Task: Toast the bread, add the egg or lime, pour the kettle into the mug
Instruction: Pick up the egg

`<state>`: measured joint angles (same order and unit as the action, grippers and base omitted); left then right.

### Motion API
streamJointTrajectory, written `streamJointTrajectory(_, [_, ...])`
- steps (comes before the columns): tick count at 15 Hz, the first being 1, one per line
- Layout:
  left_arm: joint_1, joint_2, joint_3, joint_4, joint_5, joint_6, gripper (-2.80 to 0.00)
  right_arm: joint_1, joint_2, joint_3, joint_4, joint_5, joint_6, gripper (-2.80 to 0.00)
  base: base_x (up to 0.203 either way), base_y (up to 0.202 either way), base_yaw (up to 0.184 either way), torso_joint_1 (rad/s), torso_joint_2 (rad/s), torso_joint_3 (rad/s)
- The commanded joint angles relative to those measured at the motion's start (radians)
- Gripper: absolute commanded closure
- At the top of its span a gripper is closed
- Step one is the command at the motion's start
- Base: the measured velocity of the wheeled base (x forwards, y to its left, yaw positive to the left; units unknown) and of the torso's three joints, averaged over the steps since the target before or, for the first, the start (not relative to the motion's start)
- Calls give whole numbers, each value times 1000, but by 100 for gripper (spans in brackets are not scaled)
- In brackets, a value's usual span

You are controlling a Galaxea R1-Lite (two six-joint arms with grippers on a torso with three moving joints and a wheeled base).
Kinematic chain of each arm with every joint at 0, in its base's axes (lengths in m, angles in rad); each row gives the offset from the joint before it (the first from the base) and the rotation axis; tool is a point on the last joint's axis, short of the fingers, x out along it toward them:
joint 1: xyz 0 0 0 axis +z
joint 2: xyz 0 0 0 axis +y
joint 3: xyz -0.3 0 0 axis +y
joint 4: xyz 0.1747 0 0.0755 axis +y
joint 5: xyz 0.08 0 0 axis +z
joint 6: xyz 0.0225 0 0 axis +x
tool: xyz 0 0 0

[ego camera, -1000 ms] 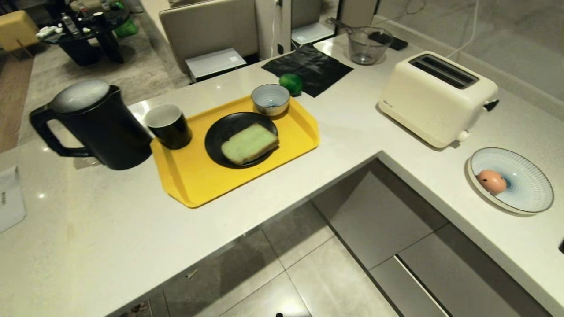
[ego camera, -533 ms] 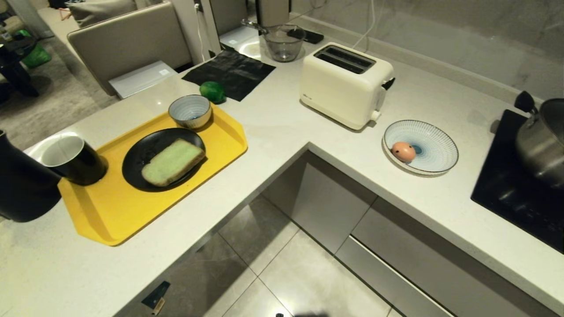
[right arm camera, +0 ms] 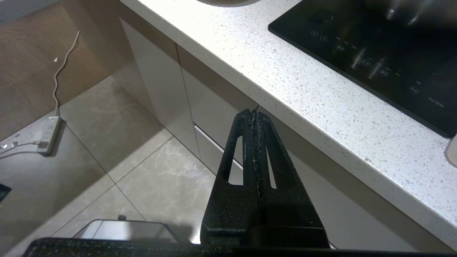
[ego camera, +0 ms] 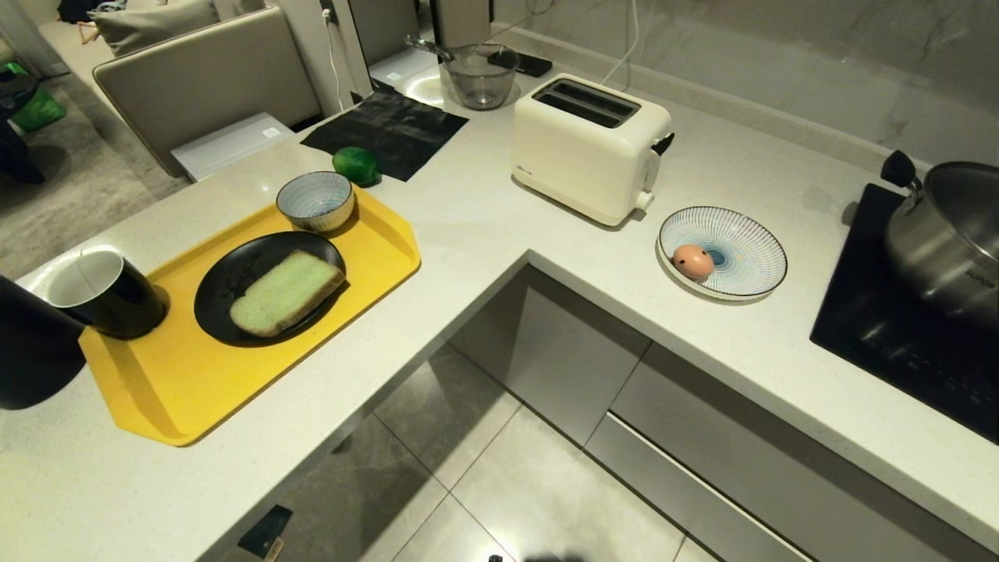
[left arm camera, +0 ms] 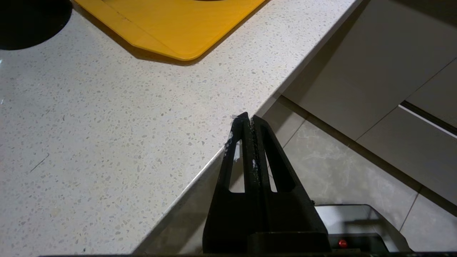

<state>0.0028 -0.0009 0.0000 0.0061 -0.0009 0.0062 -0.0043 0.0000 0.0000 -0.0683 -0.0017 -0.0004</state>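
Bread (ego camera: 286, 293) lies flat on a black plate (ego camera: 226, 285) on the yellow tray (ego camera: 179, 390) near the worktop (ego camera: 484, 226) edge; the mug (ego camera: 105, 293) stands on the tray's left end, touching the kettle (ego camera: 31, 351). Farther back, the lime (ego camera: 357, 165) sits just behind a small striped bowl (ego camera: 314, 200). Off to the right, the egg (ego camera: 692, 261) rests in a striped dish (ego camera: 741, 254) beside the toaster (ego camera: 589, 147). Left gripper (left arm camera: 247, 119) and right gripper (right arm camera: 254, 112) hang closed and empty at the worktop edge.

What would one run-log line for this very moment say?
stage: nothing started | left hand: shut, empty, by counter edge | right hand: shut, empty | bread: on black plate | egg: in striped dish
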Motion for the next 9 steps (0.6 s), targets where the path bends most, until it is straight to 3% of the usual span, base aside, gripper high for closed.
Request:
streamJointTrajectory(1, [0, 1, 0, 0, 0, 0, 0, 0, 2, 26, -1, 0, 0, 0, 0, 0, 0, 0, 0, 0])
streamJointTrajectory(9, [0, 1, 0, 0, 1, 0, 0, 0, 2, 26, -1, 0, -3, 0, 0, 0, 0, 0, 0, 0])
